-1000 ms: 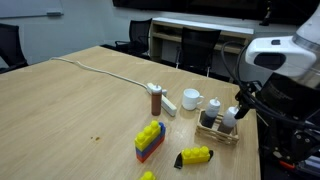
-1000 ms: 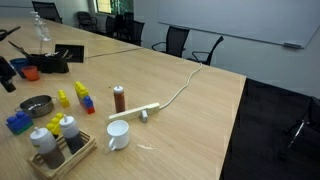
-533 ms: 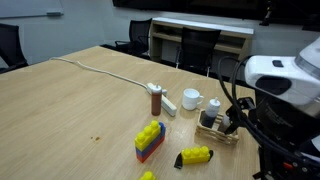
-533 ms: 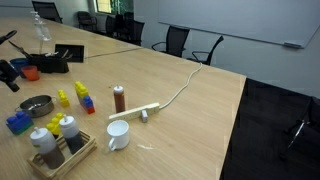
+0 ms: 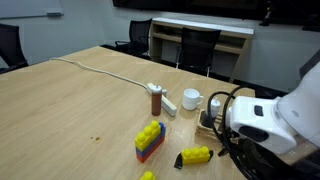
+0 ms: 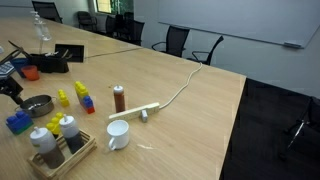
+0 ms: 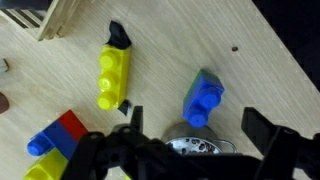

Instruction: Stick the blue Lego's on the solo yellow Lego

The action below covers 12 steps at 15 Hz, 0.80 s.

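the pincer (image 6: 9,86) has sunk noticeably lower.

Loose blue Lego (image 7: 203,100) near solo yellow Lego (image 7: 112,75)

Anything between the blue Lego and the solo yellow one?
Nothing visible. In the wrist view only bare table lies between the blue Lego and the yellow Lego; a metal bowl sits beside the blue one.

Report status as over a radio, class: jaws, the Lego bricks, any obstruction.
Jaws open, empty. Blue Lego lies loose, apart from solo yellow Lego, unjoined. Nothing between them; metal bowl close beside the blue one.
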{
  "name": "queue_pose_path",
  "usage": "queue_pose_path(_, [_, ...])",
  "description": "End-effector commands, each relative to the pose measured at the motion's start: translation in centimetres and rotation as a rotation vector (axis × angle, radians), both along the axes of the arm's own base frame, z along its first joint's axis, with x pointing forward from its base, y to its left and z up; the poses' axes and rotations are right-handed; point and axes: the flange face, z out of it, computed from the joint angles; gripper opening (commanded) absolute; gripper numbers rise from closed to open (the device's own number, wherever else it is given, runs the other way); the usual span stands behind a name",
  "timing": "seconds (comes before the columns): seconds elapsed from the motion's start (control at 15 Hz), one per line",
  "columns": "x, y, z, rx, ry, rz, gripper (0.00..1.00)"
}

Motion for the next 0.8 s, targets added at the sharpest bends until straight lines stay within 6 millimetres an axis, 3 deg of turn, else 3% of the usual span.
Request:
queue_pose_path(0.0, [-0.1, 0.4, -0.4, 0.000, 0.007, -0.010, 1.00])
queue_pose_path(0.33, [0.3, 0.8, -0.7, 0.005, 0.012, -0.021, 1.00])
queue_pose_path(0.73, [1.2, 1.6, -2.7, 0.117, 0.028, -0.044, 1.00])
